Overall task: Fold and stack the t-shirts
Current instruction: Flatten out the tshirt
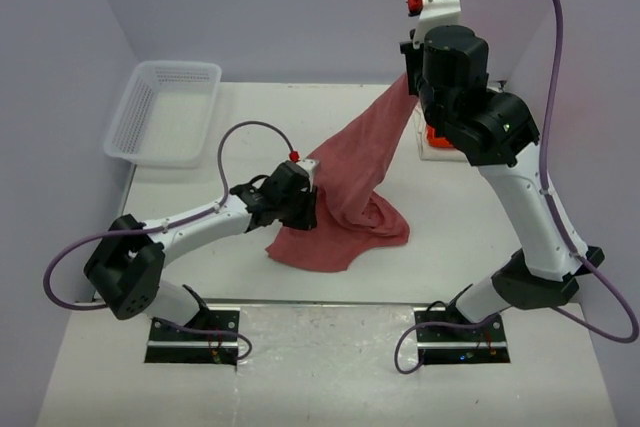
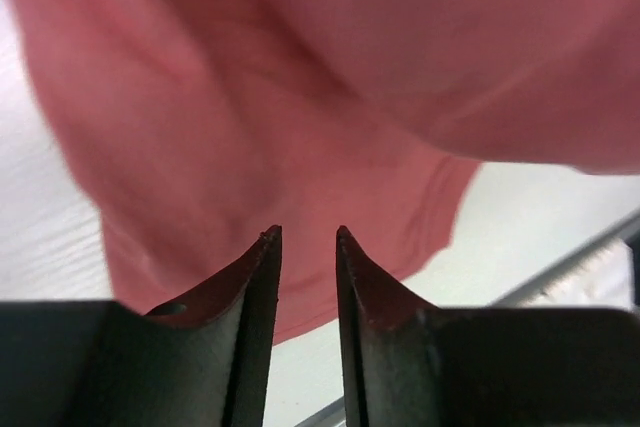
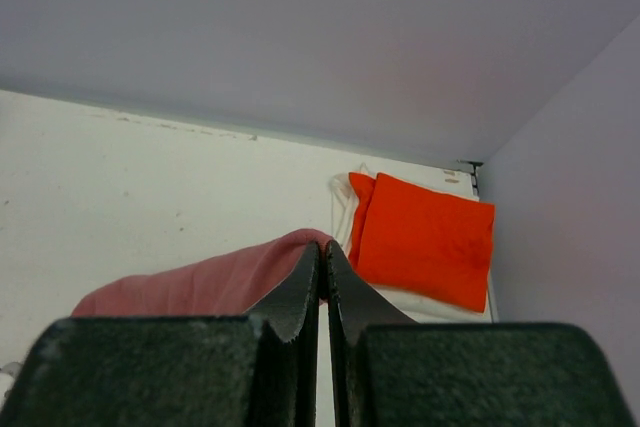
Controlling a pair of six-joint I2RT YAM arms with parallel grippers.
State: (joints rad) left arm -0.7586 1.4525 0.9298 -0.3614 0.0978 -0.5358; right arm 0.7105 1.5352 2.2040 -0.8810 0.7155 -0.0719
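The right tool [image 3: 323, 249] is shut tight and pinches an edge of the rose-red t-shirt [image 1: 350, 182]. It holds that edge high in the air, near the back of the bench [image 1: 200, 277]. From there the shirt hangs down in a slant. Its low end lies in a heap near the middle of the bench.

The left tool [image 2: 307, 234] is down low at the left side of that heap. Its two fingers stand a little apart with nothing between them. The cloth is right in front of the tips, but the wrist view is blurry, so it may or may not touch them.

At the back right of the bench, the orange t-shirt [image 3: 425, 237] lies folded on top of the white t-shirt [image 3: 425, 307]. A white mesh basket [image 1: 165, 112] sits at the back left corner, well apart from the shirts.
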